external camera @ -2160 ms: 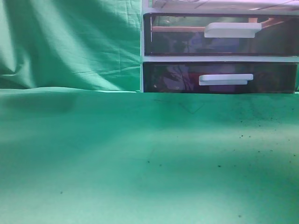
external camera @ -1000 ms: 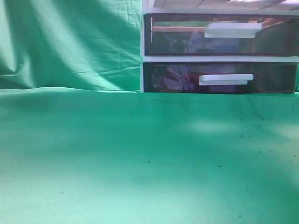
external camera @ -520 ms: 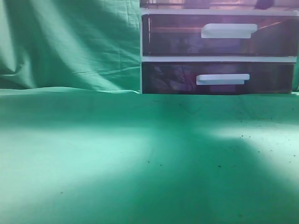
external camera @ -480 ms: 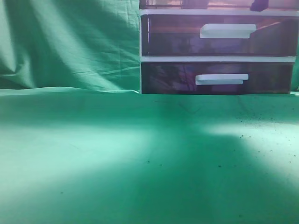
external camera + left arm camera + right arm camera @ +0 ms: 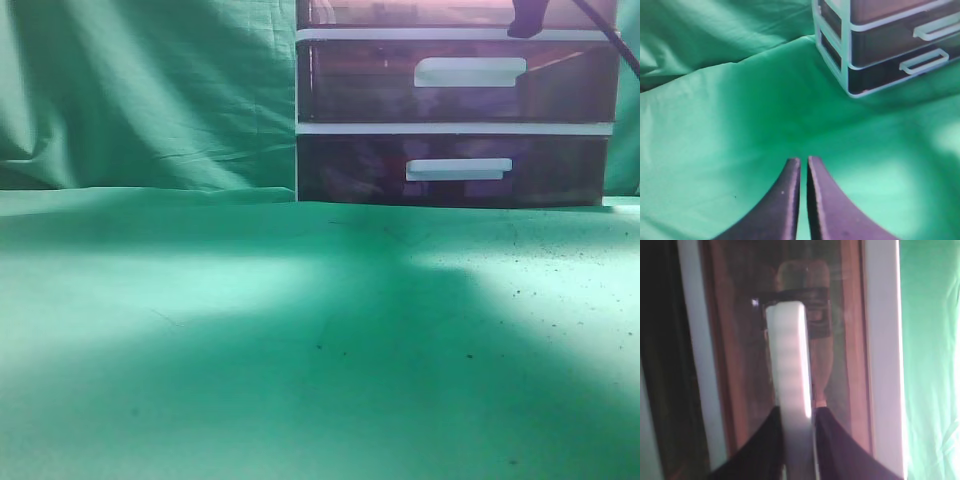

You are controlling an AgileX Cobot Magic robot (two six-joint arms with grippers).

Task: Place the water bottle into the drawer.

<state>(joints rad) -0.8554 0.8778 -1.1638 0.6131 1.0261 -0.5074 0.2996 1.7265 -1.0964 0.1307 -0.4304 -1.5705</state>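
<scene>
The water bottle is out of view in every frame. The drawer cabinet [image 5: 452,128] has a white frame and dark see-through drawers with white handles; it stands at the back right on the green cloth and also shows in the left wrist view [image 5: 860,55]. My right gripper [image 5: 796,410] is shut on a white drawer handle [image 5: 787,355], one jaw on each side of it. A dark part of it [image 5: 527,18] shows at the top edge of the exterior view, above the upper visible handle [image 5: 470,72]. My left gripper [image 5: 803,160] is shut and empty above the cloth, left of and in front of the cabinet.
Green cloth [image 5: 200,350] covers the table and hangs as a backdrop [image 5: 150,90] behind it. A broad shadow lies across the cloth in front of the cabinet. A lower drawer handle [image 5: 458,169] shows below the upper one.
In the exterior view the cabinet has shifted left and a little lower. A dark part of my right arm has come in at the top edge. The shadow on the cloth has spread.
</scene>
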